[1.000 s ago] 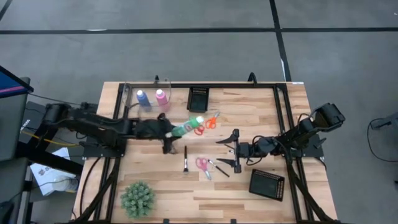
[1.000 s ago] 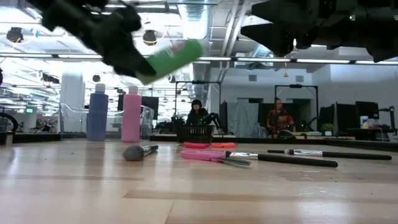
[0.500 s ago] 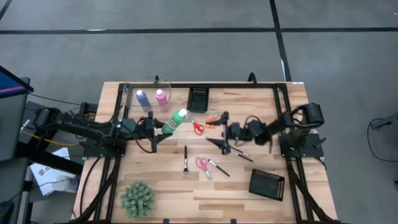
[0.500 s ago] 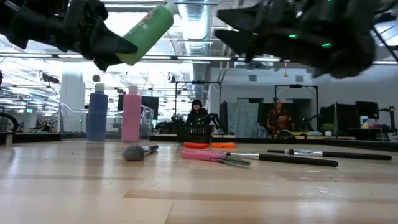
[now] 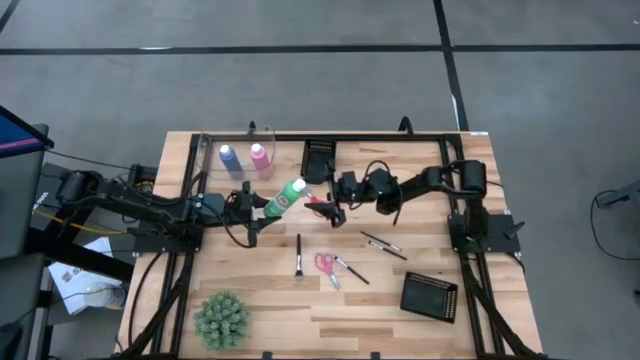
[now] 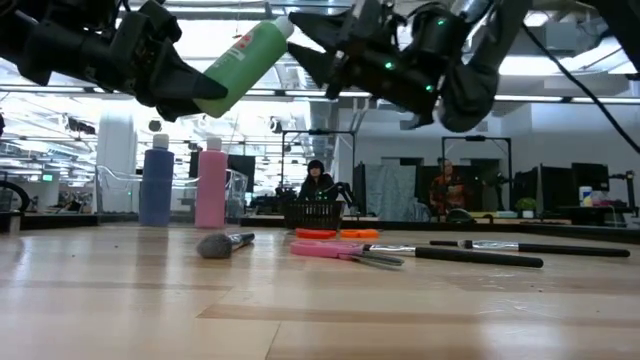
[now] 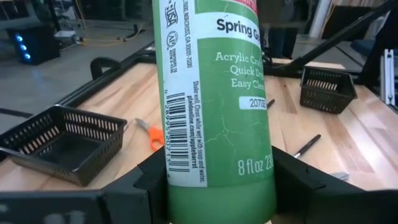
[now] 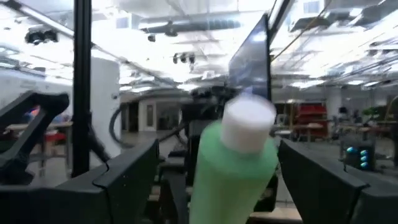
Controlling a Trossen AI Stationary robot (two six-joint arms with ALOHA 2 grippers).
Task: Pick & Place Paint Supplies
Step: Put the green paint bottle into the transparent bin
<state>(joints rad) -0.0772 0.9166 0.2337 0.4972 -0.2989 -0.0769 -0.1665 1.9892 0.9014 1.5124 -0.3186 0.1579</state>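
Gripping the green bottle [image 5: 284, 197] by its base, held aloft at table centre, the left gripper [image 5: 254, 206] tilts its cap toward the open-jawed right gripper [image 5: 327, 203] at three o'clock, risking a collision or fumbled handover.

Floor [image 5: 300, 70]: grey, smooth, crossed by thin dark lines that mark large squares.
Bench [image 5: 260, 310]: pale wood planks, edged by a black metal frame.
Ceiling [image 6: 330, 40]: open, with exposed ducts, pipes and bright strip lights.
Pillar [image 6: 115, 165]: white, round, at the far left of the room.
Far room: dark frames, screens and desks along the back.
People: one dark-clad person [image 6: 316, 180] seated mid-room; another in a red top [image 6: 445, 190] standing farther right.
Monitor corner [image 5: 15, 135]: dark, blue-lit, beside the bench's left end.
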